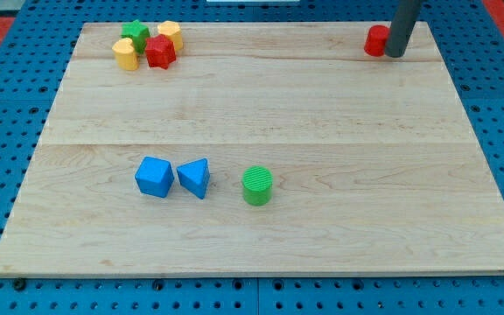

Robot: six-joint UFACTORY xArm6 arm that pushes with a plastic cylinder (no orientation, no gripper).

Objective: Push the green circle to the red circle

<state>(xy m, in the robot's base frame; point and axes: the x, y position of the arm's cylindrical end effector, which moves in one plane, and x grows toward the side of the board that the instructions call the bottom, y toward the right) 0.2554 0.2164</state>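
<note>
The green circle [257,185] is a short ribbed cylinder lying below the board's middle. The red circle [376,40] sits near the view's top right, partly hidden by my rod. My tip [395,54] rests on the board right beside the red circle, at its right side, far up and to the right of the green circle.
A blue cube [154,177] and a blue triangle [194,178] lie just left of the green circle. At the top left sit a green star [135,35], a red star [160,52] and two yellow blocks [125,53] [170,34]. The wooden board [322,219] lies on a blue pegboard.
</note>
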